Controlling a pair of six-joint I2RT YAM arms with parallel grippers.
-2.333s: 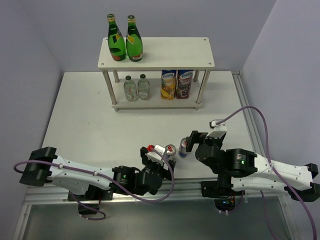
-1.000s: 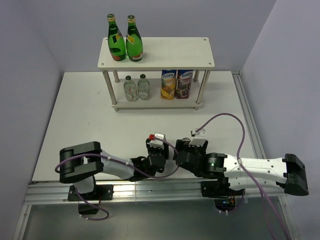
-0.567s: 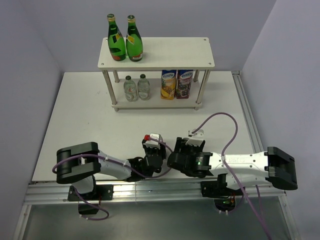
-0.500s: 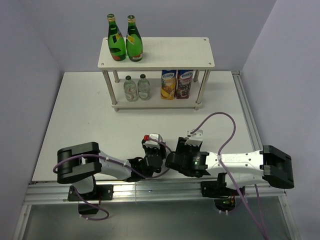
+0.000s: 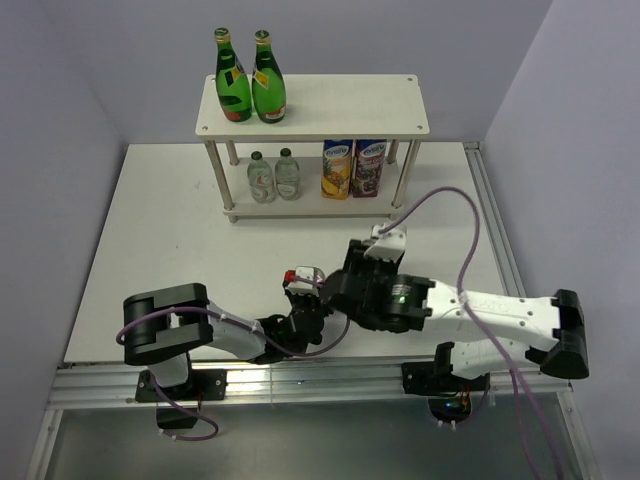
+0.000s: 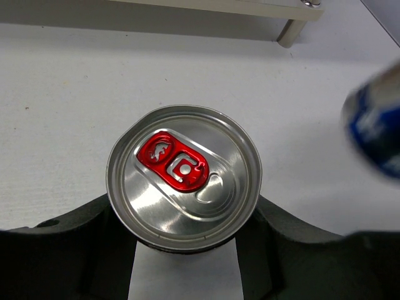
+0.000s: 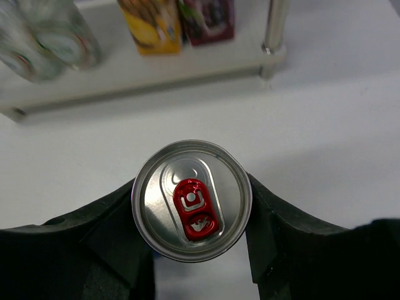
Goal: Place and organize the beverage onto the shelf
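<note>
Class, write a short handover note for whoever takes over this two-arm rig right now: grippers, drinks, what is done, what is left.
Left gripper: shut on a slim silver-topped can with a red tab.
Right gripper: shut on a second slim can of the same kind.
Done: two green glass bottles stand on the cream shelf, top board; two small clear bottles on its lower board, beside two juice cartons.
Left: both cans onto the shelf.

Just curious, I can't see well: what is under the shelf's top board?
Two small clear bottles and two juice cartons stand on the lower board; the top board hides anything further back.
</note>
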